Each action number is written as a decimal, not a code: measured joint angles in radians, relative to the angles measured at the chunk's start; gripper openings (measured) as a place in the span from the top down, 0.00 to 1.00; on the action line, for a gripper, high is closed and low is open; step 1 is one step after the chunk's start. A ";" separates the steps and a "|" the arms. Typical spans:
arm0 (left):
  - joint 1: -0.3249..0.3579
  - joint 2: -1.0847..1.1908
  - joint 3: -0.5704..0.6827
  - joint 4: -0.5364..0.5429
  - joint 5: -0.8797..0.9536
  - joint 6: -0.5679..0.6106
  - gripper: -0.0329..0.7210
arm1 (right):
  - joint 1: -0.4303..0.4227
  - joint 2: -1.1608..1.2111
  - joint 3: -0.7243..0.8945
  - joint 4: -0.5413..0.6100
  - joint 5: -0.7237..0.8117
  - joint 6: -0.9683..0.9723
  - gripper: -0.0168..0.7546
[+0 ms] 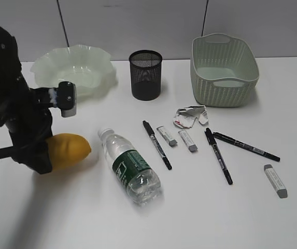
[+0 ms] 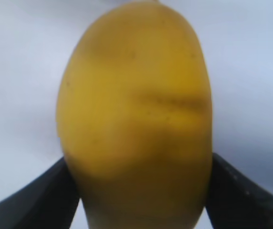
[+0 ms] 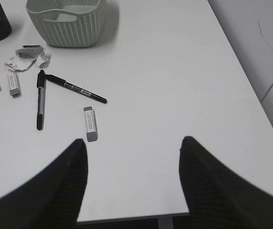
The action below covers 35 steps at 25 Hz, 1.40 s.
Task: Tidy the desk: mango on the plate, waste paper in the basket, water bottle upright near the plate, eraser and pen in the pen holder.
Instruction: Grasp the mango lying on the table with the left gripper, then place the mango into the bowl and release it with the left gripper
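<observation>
Left wrist view shows your left gripper [image 2: 138, 191] closing around the mango [image 2: 136, 114] on the desk [image 1: 215, 218], near the plate [image 1: 75, 70], ready for lifting, while your right gripper [image 3: 132, 157] waits apart.

White desk [image 1: 200, 218] under plate [image 1: 75, 70], pen holder [image 1: 145, 75], basket [image 1: 223, 70], water bottle [image 1: 132, 168], waste paper [image 1: 189, 116].

Your left pincer [image 1: 48, 155] is moving low over the tabletop [image 1: 215, 218], closing around the mango [image 1: 70, 150]. Behind it, the plate [image 1: 78, 70] is waiting; just to its right, the water bottle [image 1: 131, 167] is lying on its side.
</observation>
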 joint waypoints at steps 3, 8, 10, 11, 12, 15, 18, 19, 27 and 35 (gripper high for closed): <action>0.000 -0.071 -0.019 0.031 0.004 0.000 0.20 | 0.000 0.000 0.000 0.000 0.001 0.000 0.34; 0.011 -0.174 -0.108 0.040 -0.013 -0.004 0.20 | 0.000 0.000 0.000 0.000 0.001 0.000 0.34; 0.024 -0.184 -0.150 0.040 -0.066 -0.044 0.20 | 0.000 0.000 0.000 0.000 0.001 0.000 0.34; 0.033 -0.184 -0.171 0.040 -0.102 -0.073 0.20 | 0.000 0.000 0.000 0.000 0.001 0.000 0.34; 0.044 -0.184 -0.191 0.039 -0.153 -0.113 0.20 | 0.000 0.000 0.000 0.000 0.001 0.000 0.34; 0.075 -0.174 -0.236 0.037 -0.336 -0.230 0.20 | 0.000 0.000 0.000 0.000 0.001 0.000 0.34; 0.097 -0.151 -0.250 -0.008 -0.559 -0.339 0.20 | 0.000 0.000 0.000 0.000 0.001 0.000 0.34; 0.101 -0.138 -0.250 -0.044 -0.616 -0.358 0.20 | 0.000 0.000 0.000 0.000 0.001 0.000 0.34; 0.103 0.070 -0.250 -0.185 -0.947 -0.387 0.20 | 0.000 0.000 0.000 0.000 0.001 0.000 0.34; 0.103 0.285 -0.250 -0.188 -1.080 -0.388 0.20 | 0.000 0.000 0.000 0.000 0.001 0.000 0.35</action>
